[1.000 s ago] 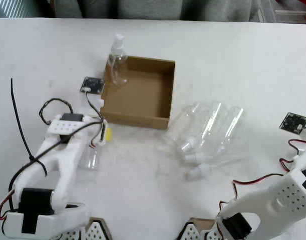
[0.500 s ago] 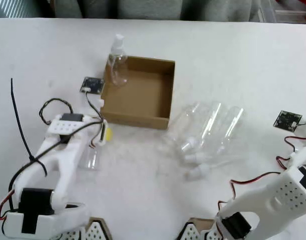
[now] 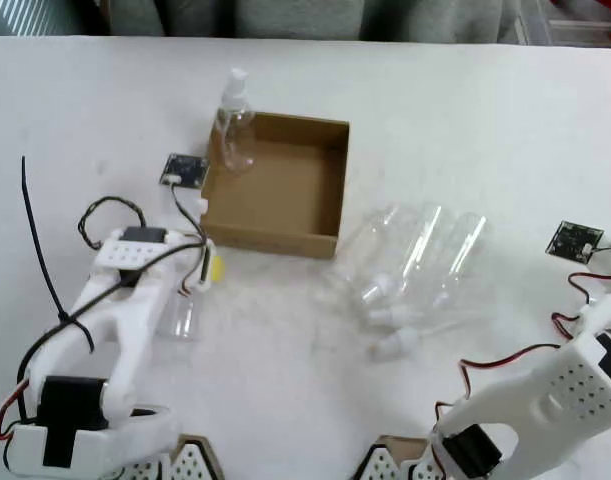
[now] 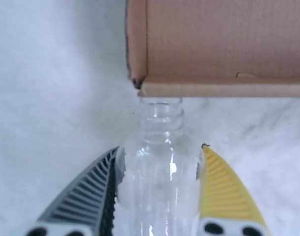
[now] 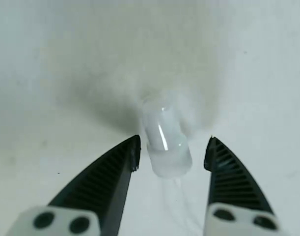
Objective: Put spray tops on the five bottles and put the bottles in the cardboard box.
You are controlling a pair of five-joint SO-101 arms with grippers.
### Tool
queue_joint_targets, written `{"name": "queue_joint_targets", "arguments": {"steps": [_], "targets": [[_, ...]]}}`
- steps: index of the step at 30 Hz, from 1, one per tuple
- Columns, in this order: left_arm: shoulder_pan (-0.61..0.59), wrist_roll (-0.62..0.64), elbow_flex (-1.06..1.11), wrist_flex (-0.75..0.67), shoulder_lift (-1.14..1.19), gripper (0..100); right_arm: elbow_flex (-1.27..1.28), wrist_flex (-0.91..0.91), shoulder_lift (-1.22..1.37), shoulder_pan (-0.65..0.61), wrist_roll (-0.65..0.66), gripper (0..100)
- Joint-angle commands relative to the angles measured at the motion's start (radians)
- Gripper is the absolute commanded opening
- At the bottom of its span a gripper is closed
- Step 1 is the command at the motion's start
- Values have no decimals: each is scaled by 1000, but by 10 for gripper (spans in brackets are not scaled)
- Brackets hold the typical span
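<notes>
A clear bottle without a top [image 4: 159, 167] is held between the grey and yellow fingers of my left gripper [image 4: 159, 150], its open neck just short of the cardboard box's corner [image 4: 140, 83]. From above, that bottle [image 3: 184, 318] shows beside the left arm, in front of the box [image 3: 330, 190]. One bottle with a spray top [image 3: 232, 118] stands in the box's far left corner. Several clear bottles [image 3: 415, 262] lie in a heap right of the box. My right gripper [image 5: 172, 142] is open, its fingers either side of a white spray top [image 5: 162, 132] lying on the table without touching it.
The arms carry two small circuit boards on wires, one left of the box [image 3: 185, 170] and one at the right edge [image 3: 573, 241]. Loose white spray tops [image 3: 390, 345] lie in front of the bottle heap. The right arm's body [image 3: 545, 400] fills the near right corner.
The right arm shifted slightly, and the circuit board at the right edge moved a little left and up with it. The left arm and its bottle stayed still.
</notes>
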Motion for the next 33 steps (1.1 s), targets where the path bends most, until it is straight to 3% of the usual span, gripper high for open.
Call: {"name": "queue_joint_targets", "arguments": {"steps": [1, 15, 21, 28, 33], "targets": [[-12, -12, 0, -18, -44, 23, -41, -13, -7, -1, 17, 190], [-12, -12, 0, -18, -44, 23, -49, -22, 39, 33, 49, 189], [-12, -12, 0, -18, -44, 23, -83, -19, 41, 41, 49, 63], [-12, -12, 0, -18, -44, 23, -103, -16, 35, 70, 38, 59], [-12, -12, 0, -18, -44, 23, -103, -16, -30, 65, -221, 58]]}}
